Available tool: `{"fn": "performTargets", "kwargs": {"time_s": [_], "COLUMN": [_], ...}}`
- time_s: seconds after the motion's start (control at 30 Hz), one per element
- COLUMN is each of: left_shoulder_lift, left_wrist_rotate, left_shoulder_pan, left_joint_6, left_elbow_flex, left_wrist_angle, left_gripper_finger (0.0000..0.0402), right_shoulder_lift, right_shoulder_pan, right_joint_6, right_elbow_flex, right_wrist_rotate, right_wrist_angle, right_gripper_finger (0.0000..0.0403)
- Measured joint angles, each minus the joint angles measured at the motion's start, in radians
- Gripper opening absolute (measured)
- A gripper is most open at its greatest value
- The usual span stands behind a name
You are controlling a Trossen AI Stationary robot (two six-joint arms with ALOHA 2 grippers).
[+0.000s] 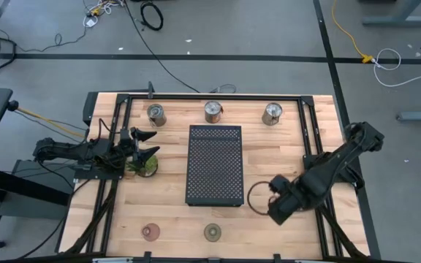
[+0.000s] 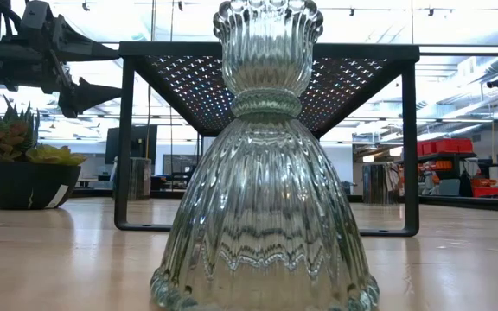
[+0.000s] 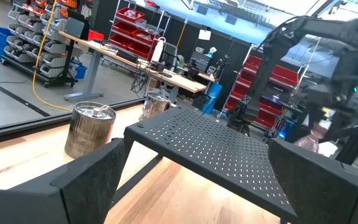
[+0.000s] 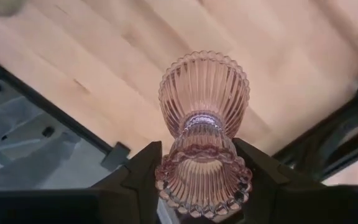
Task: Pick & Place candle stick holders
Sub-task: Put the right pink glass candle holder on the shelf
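Pink glass holder [image 4: 204, 134] clenched in right pincer [image 4: 201, 180], gripper pointed down high over table; left pincer [image 1: 143, 144] released above plant [image 1: 144, 165].

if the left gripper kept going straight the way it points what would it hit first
Most likely the black perforated tray: the left wrist view looks between the open left gripper fingers straight at its near edge. The gripper's height against the tray top is hard to judge, so it might pass over it.
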Motion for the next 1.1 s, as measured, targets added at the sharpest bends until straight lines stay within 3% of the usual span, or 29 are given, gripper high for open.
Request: {"fn": "performTargets", "kwargs": {"time_s": [0.63, 1.1], "left_shoulder_lift": [0.000, 0.000], "left_wrist_rotate": [-0.039, -0.084], "left_shoulder_pan": [0.000, 0.000], "left_joint_6": [-0.001, 0.000], "left_elbow_flex": [0.000, 0.000], "left_wrist_angle": [0.000, 0.002], "left_gripper_finger": [0.0399, 0.0399], "right_shoulder_lift": [-0.008, 0.130], "right_shoulder_pan": [-0.477, -0.680], "right_joint_6": [-0.624, -0.965], "right_elbow_flex": [0.289, 0.413], "right_wrist_rotate": [0.108, 0.079], "right_wrist_angle": [-0.148, -0.100], "right_gripper_finger": [0.0165, 0.0165]}}
